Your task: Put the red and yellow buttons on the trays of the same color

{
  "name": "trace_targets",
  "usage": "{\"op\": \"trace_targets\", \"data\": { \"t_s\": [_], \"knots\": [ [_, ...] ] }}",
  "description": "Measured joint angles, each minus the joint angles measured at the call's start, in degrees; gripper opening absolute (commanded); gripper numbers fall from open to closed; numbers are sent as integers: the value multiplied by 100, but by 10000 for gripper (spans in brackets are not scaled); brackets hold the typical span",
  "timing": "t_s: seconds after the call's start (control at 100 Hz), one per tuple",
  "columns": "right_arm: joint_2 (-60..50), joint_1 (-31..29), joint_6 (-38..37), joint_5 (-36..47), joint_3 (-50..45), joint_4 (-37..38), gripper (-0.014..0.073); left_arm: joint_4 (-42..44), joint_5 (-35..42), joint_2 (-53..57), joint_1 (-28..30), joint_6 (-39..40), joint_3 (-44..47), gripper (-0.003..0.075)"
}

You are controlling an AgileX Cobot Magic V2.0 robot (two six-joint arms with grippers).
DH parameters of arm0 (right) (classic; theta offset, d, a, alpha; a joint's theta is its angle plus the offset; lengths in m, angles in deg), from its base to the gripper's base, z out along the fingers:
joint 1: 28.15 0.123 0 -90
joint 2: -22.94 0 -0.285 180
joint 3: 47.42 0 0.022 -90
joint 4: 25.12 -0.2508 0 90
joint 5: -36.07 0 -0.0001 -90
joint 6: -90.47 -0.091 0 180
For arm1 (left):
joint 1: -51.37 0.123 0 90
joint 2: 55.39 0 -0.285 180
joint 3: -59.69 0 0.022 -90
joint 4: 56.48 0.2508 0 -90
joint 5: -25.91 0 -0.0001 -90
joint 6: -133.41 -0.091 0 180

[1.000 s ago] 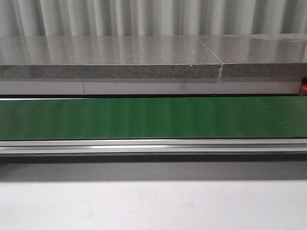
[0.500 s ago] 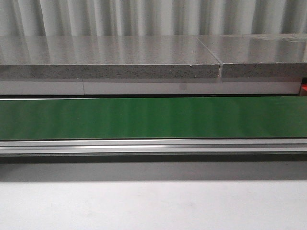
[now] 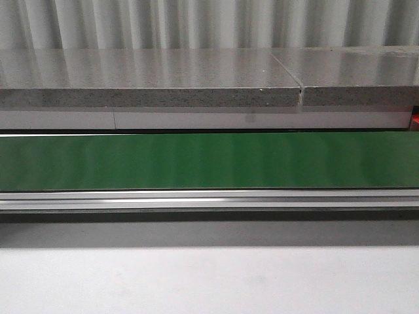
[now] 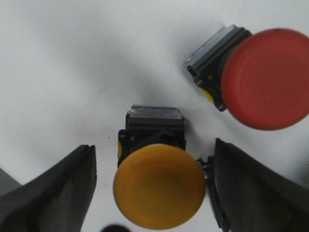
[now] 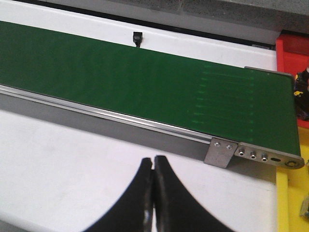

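**Left pincer straddles the yellow button**

Your left pincer (image 4: pixel 157 193) is spread wide over the white desk (image 4: pixel 58 72), with the yellow button (image 4: pixel 158 186) between its fingers (image 4: pixel 53 193), touching neither. The red button (image 4: pixel 265 79) lies at about two o'clock from it, apart. Your right pincer (image 5: pixel 153 191) is pressed closed and empty, near the green conveyor belt (image 5: pixel 145 82).

Place: looking like a factory-style test bench or workshop line.
Belt: a green conveyor belt (image 3: pixel 209 160) is running across the white table (image 3: pixel 209 281) in a metal frame (image 5: pixel 227 153).
Backdrop: corrugated metal wall (image 3: pixel 209 23) is standing behind a grey stone ledge (image 3: pixel 150 78).
Parts: industrial push buttons are lying about.
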Motion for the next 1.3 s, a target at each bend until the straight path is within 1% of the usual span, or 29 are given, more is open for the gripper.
{"op": "trace_targets", "data": {
  "t_s": [0.05, 0.1, 0.36, 0.46, 0.55, 0.68, 1.06, 1.16, 1.3],
  "knots": [
    [0, 0, 0, 0, 0, 0, -66, 0, 27, -13, 0, 0, 0, 484],
    [0, 0, 0, 0, 0, 0, -66, 0, 38, -13, 0, 0, 0, 457],
    [0, 0, 0, 0, 0, 0, -66, 0, 104, -13, 0, 0, 0, 240],
    [0, 0, 0, 0, 0, 0, -66, 0, 115, -13, 0, 0, 0, 184],
    [0, 0, 0, 0, 0, 0, -66, 0, 122, -13, 0, -63, 0, 152],
    [0, 0, 0, 0, 0, 0, -66, 0, 122, 218, 0, -167, 0, 146],
    [0, 0, 0, 0, 0, 0, -66, -105, -257, 1616, 0, -555, 0, 146],
    [0, 0, 0, 0, 0, 0, -66, -128, -290, 1833, -155, -644, -4, 146],
    [0, 0, 0, 0, 0, 0, -66, -143, -400, 1898, -623, -709, -163, 146]
  ]
}}
